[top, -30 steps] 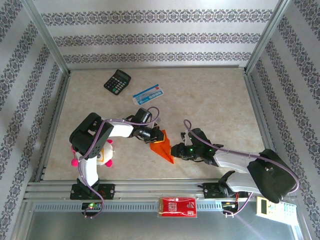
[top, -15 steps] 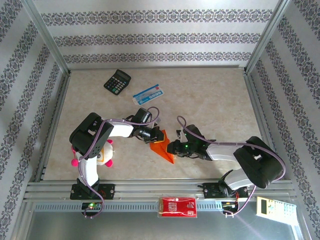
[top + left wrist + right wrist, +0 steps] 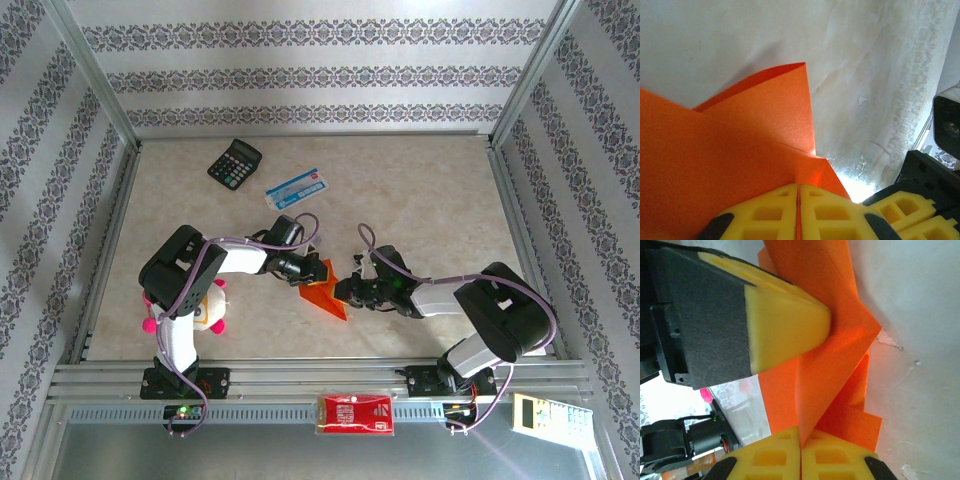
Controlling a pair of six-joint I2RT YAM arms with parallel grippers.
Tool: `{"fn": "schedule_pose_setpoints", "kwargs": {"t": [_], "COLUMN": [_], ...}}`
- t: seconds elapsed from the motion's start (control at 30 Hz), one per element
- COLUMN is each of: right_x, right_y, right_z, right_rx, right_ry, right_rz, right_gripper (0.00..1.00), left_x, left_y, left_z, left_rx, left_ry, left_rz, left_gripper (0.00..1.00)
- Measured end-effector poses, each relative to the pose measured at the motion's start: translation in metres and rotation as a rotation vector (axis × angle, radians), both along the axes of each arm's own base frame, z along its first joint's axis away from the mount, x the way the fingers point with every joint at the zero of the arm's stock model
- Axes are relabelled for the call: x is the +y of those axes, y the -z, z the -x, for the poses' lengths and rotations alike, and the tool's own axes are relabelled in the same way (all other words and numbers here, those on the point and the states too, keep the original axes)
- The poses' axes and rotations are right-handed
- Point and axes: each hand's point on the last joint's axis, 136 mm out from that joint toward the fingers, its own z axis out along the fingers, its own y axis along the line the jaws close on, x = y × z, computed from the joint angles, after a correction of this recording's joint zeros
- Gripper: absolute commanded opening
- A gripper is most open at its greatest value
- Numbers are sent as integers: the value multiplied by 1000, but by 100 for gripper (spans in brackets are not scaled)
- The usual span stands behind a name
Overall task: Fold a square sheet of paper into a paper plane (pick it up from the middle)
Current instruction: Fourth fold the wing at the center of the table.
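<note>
Swinging in over the last second, my right claw had clamped shut on a folded edge of the square sheet of paper. Opposite it my left claw was clenched on the same sheet. To crease well, I judged both pinches should hold firm and move together, lest the thin paper tear. The sheet hung between them, well nearer my bases than the calculator. A blue-and-white packet lay just beside that calculator on the pale bench, and patterned walls enclosed everything.

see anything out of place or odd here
The red packet with white print lies on the metal front rail, off the tabletop. A white toy with pink knobs sits tucked under the left arm. Nothing looks spilled or damaged.
</note>
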Motion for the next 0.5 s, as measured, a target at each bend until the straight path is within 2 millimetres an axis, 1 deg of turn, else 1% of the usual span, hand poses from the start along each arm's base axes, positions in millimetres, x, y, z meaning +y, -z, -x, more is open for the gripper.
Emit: {"fn": "schedule_pose_setpoints", "kwargs": {"t": [0.13,0.23,0.4,0.5], "right_x": [2,-1,-9,-19], "right_y": [-2,0,5,8], "right_z": [0,1,2,7], "right_rx": [3,12,29,45], "right_ry": [-1,5,23,40], "right_rz": [-16,-17,-12,-2], "right_gripper": [15,18,21,23], "left_x": [1,2,2,2], "left_y": [0,0,0,0], "left_z": [-1,-1,-1,-1], "left_rx": [-1,1,1,0], "left_ry": [0,-3,-3,-3], "left_rz": [-2,-3,-3,-3], "left_gripper": [12,11,12,11]}}
